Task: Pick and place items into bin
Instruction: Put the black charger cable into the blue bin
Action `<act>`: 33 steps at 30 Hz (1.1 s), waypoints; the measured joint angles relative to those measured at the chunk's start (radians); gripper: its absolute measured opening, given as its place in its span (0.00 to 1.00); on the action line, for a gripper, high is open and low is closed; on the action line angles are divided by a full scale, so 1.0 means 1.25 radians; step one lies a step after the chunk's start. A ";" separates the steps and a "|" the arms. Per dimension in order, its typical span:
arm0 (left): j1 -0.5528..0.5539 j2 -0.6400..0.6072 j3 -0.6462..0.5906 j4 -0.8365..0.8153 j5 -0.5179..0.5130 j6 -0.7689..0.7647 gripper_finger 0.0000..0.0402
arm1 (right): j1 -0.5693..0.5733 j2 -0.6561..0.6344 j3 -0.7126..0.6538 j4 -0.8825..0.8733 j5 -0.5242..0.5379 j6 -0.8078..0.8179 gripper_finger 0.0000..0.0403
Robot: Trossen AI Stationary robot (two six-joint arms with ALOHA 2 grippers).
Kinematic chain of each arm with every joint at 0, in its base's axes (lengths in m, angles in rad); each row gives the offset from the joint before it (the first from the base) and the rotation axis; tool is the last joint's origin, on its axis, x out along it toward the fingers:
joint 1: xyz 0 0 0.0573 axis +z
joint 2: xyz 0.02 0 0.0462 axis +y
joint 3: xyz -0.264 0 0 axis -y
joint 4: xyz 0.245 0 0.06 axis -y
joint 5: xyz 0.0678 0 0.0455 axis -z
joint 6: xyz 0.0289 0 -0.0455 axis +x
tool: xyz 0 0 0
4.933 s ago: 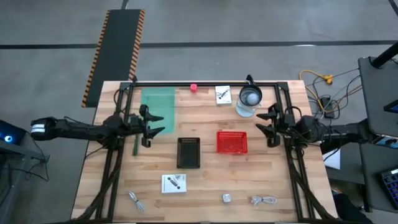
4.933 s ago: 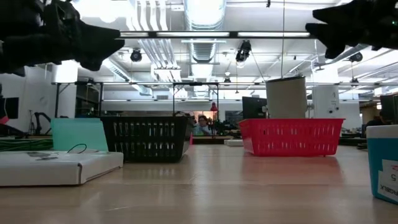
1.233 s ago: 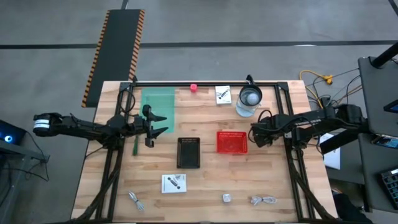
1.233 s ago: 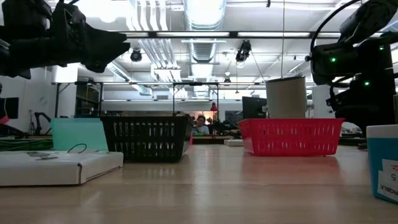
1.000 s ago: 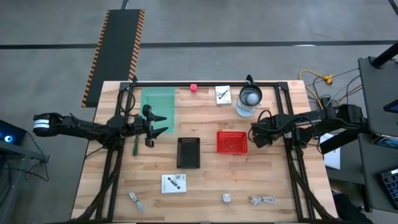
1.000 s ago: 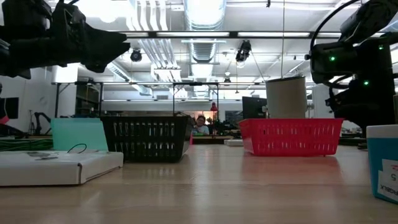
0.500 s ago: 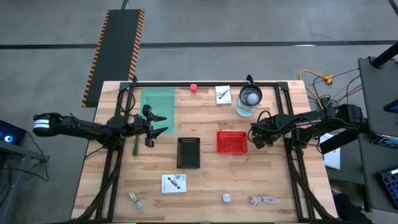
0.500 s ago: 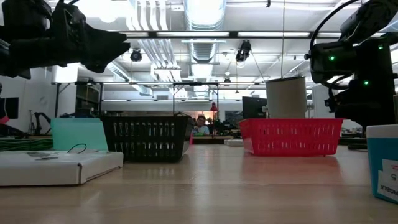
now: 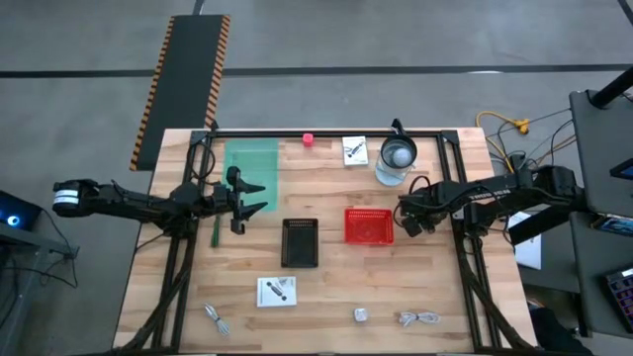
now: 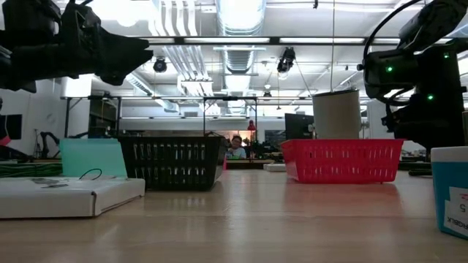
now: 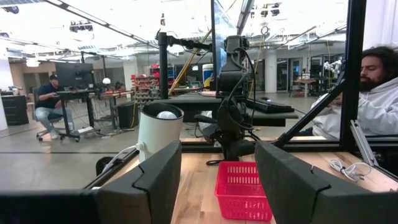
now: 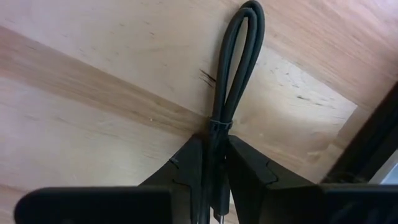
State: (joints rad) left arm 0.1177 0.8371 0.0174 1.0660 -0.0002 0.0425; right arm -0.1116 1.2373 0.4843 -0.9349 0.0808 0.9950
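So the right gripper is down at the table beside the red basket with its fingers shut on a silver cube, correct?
Not the cube. The right wrist view shows the right gripper part open around a dark looped cable bundle lying on the table. It is indeed down beside the red basket.

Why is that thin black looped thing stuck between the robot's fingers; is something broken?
Nothing looks broken. The right gripper is part open around a tied black cable bundle lying on the wooden table, beside the red basket. Elsewhere, nothing looks spilled or toppled.

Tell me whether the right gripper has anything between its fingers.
Yes: the right gripper is part open around a dark looped cable bundle lying on the wooden table.
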 joint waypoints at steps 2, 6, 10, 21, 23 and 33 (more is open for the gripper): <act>0.000 0.000 0.000 0.000 0.000 0.000 0.47 | -0.001 -0.001 0.005 -0.008 -0.010 -0.018 0.13; 0.000 0.000 0.000 0.000 0.000 0.000 0.47 | 0.000 -0.011 0.018 -0.004 -0.016 -0.043 0.13; 0.000 0.000 0.000 0.000 0.000 0.000 0.47 | 0.002 -0.014 0.024 -0.004 -0.015 -0.062 0.13; 0.000 0.000 0.000 -0.001 0.000 0.000 0.47 | 0.003 -0.015 0.025 -0.002 -0.009 -0.190 0.13; 0.000 0.000 0.000 -0.001 0.000 0.000 0.47 | 0.003 -0.015 0.025 -0.002 -0.009 -0.199 0.13; -0.001 0.000 0.000 -0.001 0.000 0.000 0.47 | 0.004 -0.016 0.026 -0.002 -0.138 -0.245 0.13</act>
State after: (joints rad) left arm 0.1169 0.8373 0.0174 1.0653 -0.0006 0.0425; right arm -0.1070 1.2171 0.5171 -0.9379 -0.0922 0.6892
